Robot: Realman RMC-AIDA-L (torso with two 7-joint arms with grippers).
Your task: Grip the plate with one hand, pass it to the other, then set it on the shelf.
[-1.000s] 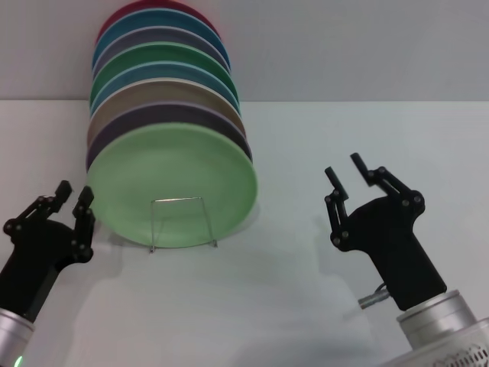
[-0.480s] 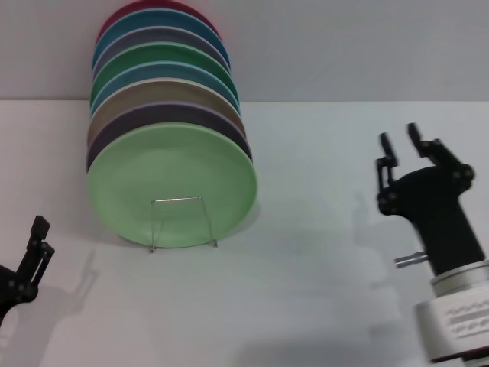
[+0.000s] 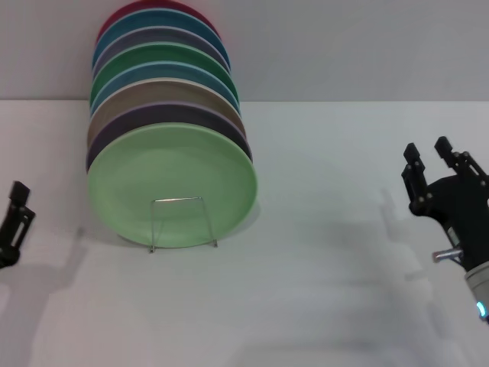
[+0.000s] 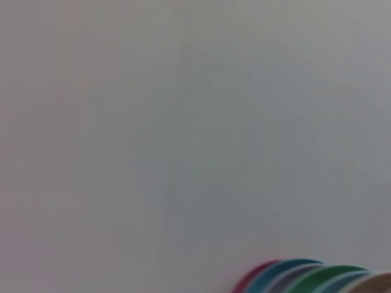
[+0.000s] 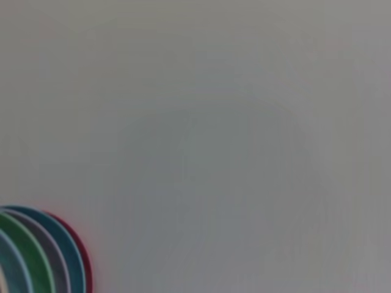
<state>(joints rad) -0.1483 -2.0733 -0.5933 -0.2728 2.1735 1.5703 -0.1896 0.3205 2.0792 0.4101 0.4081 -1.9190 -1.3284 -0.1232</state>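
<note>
The plate is sitting frontmost in the shelf, leaning on the stacked plates, while the left pincer, wide open, and the empty, parted right pincer are flanking it well apart; retreat advisably without brushing the shelf.

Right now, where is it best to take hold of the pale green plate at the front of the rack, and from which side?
Probably the bare upper right rim of the pale green plate. It stands on edge, leaning back on the other plates, its lower edge behind the wire rack. The right gripper, open, could come from that side.
</note>
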